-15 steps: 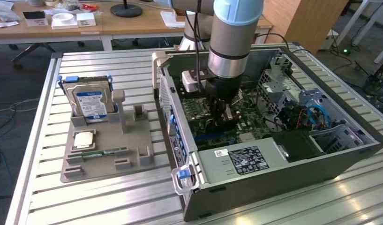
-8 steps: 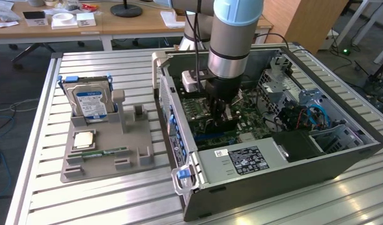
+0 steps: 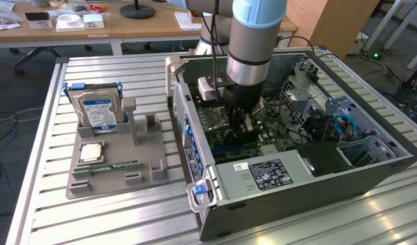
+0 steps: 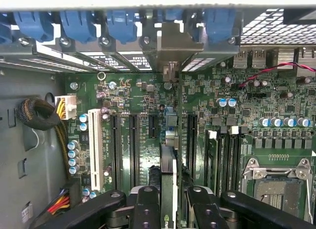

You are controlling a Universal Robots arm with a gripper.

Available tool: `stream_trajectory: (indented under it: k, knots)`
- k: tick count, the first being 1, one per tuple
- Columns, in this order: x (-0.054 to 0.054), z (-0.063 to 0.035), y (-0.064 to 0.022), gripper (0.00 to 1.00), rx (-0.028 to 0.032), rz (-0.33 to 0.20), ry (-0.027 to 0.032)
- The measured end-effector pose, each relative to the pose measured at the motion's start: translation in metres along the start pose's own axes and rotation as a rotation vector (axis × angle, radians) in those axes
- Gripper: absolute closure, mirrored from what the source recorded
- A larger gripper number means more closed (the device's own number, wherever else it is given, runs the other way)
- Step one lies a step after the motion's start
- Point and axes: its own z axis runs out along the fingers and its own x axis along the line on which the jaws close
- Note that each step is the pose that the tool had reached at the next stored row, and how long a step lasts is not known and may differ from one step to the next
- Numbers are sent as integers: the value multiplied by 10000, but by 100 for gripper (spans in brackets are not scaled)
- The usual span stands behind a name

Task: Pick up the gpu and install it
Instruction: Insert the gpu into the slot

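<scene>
Grip: my gripper is clenched on the gpu.
Place: center of frame, over the motherboard slots.
Progress: card picked up; seating looks unfinished.

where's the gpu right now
The gpu stands on edge between the gripper fingers, inside the open computer case, over the motherboard's expansion slots.

No legible text or labels.

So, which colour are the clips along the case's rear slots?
Blue clips, seen best in the wrist view.
</scene>
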Motion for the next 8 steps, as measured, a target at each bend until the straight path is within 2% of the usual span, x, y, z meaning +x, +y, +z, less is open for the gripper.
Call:
stream_trajectory:
  k: [8]
  knots:
    - [0,25,1,74,-1,-2,2]
